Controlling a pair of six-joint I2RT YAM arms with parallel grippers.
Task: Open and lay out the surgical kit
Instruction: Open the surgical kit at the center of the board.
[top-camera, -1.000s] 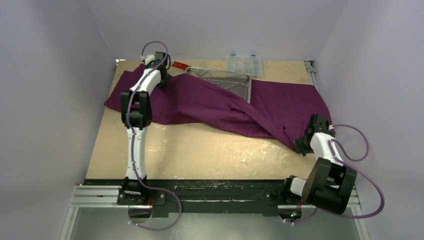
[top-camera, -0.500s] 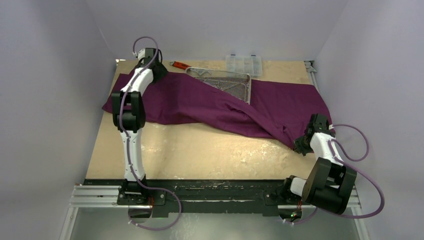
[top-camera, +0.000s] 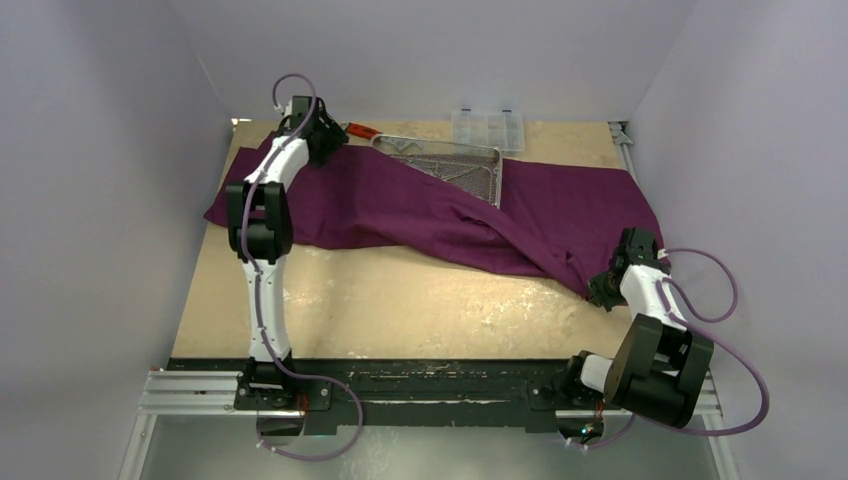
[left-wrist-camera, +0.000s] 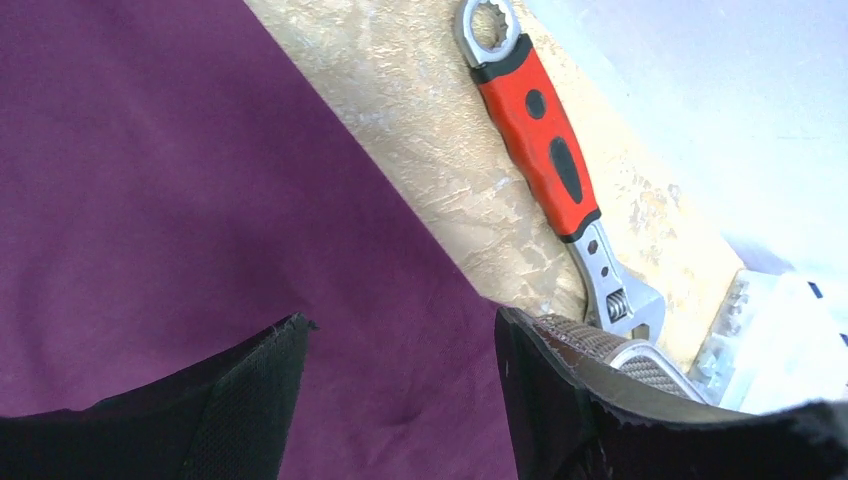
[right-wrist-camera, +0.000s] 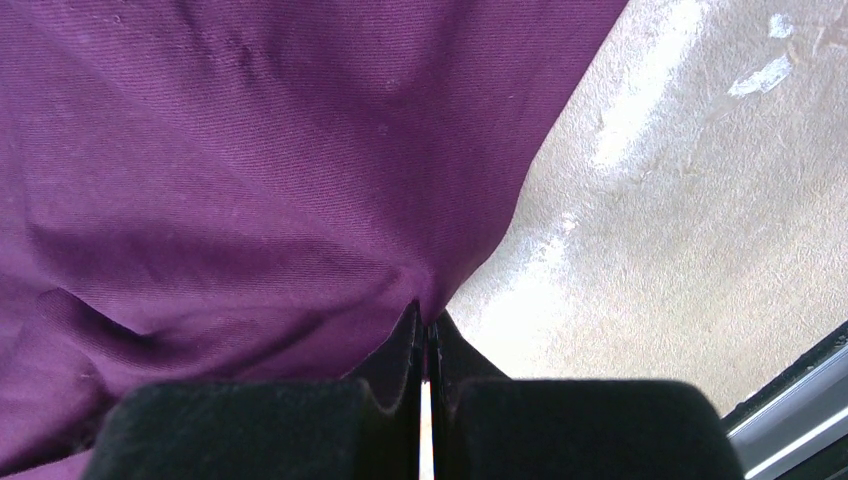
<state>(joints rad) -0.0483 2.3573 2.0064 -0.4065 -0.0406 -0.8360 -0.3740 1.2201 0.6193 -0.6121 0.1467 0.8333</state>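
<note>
The dark-purple cloth (top-camera: 400, 205) lies spread across the far half of the table, rumpled in a diagonal fold. The silver wire-mesh tray (top-camera: 450, 160) rests on it at the back, its near side under the cloth. My left gripper (top-camera: 325, 135) is open just above the cloth's far left part (left-wrist-camera: 180, 200), holding nothing. My right gripper (top-camera: 603, 290) is shut on the cloth's near right corner (right-wrist-camera: 425, 300), low over the table. Some steel instruments show faintly inside the tray. The clear packets are not in view.
A red-handled wrench (top-camera: 360, 130) lies on the bare table right behind the left gripper, also in the left wrist view (left-wrist-camera: 545, 150). A clear plastic compartment box (top-camera: 487, 128) stands at the back edge. White walls close in on three sides.
My left arm swung toward the back left with the cloth's far left part, then shifted slightly right and now hovers open. The right arm has not moved.
</note>
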